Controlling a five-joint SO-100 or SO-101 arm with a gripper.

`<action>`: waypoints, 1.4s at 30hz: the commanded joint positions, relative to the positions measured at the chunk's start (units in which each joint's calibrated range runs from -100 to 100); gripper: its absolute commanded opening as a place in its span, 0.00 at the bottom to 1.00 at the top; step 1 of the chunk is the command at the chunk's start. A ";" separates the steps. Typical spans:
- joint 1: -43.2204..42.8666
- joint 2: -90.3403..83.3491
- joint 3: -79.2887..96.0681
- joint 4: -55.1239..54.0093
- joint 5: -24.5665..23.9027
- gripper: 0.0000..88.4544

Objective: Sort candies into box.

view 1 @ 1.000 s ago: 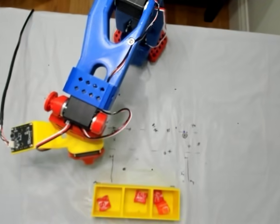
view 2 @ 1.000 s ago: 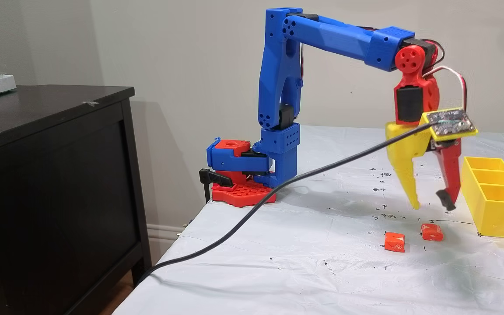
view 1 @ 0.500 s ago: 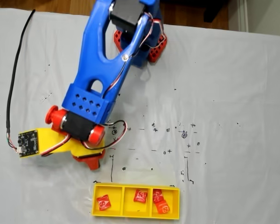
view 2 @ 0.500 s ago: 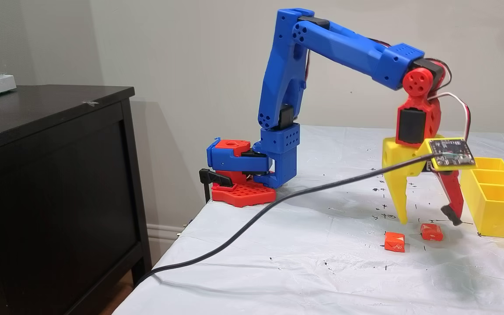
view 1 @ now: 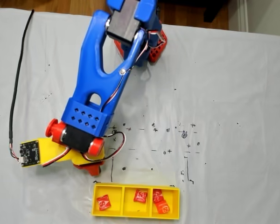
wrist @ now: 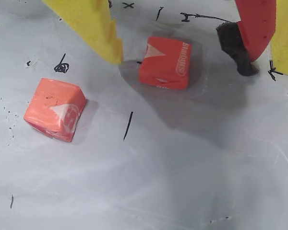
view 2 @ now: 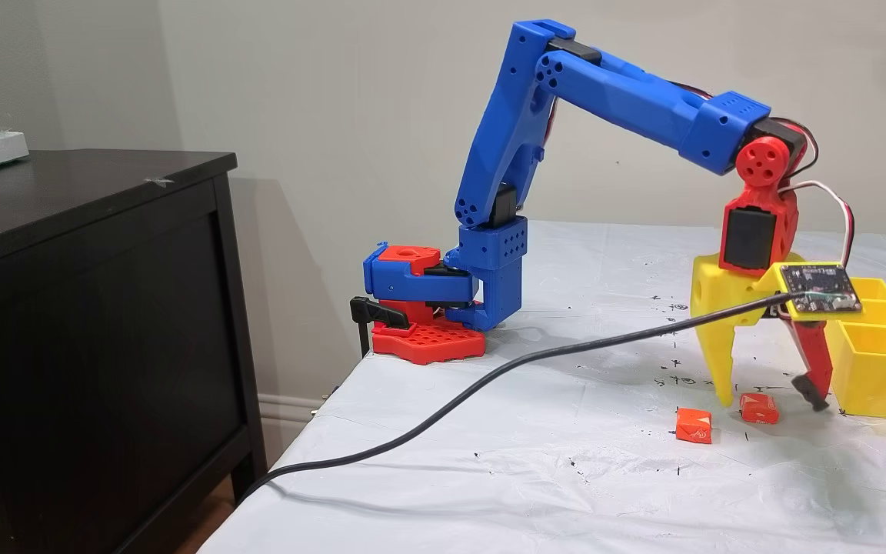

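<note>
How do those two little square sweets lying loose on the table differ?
The darker orange wrapped sweet lies between the open yellow and red fingers; the paler orange wrapped sweet lies outside them, on the yellow side. The darker shows sideways lettering; the paler a white mark. Both lie flat.

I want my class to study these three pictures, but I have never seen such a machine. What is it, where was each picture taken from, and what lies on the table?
It is a small blue robot arm clamped to a table, ending in a two-fingered claw. One fixed view looks from the side, the other from above, and the wrist view rides on the claw. The claw is open and holds nothing; its tips stand either side of one orange candy. A second orange candy lies nearby. The yellow box already holds four red candies across its three compartments.
</note>
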 commanded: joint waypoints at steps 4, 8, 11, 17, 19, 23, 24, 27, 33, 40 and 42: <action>-0.50 0.30 -2.79 -1.04 0.10 0.24; -0.05 1.06 -3.70 0.19 0.29 0.07; 0.13 1.31 -4.70 0.85 -0.15 0.06; 0.95 1.15 -7.52 4.04 0.15 0.00; 1.13 -0.21 -7.52 4.29 0.20 0.00; 0.68 -3.52 -9.98 5.43 -0.59 0.00; 0.40 -4.03 -11.71 6.58 -0.98 0.00; -2.22 -6.49 -17.62 11.16 -2.15 0.00; -5.76 -13.44 -18.90 10.02 -3.81 0.00; -9.92 -19.47 -14.16 3.47 -9.38 0.00; -11.19 -21.76 -10.61 0.44 -9.82 0.00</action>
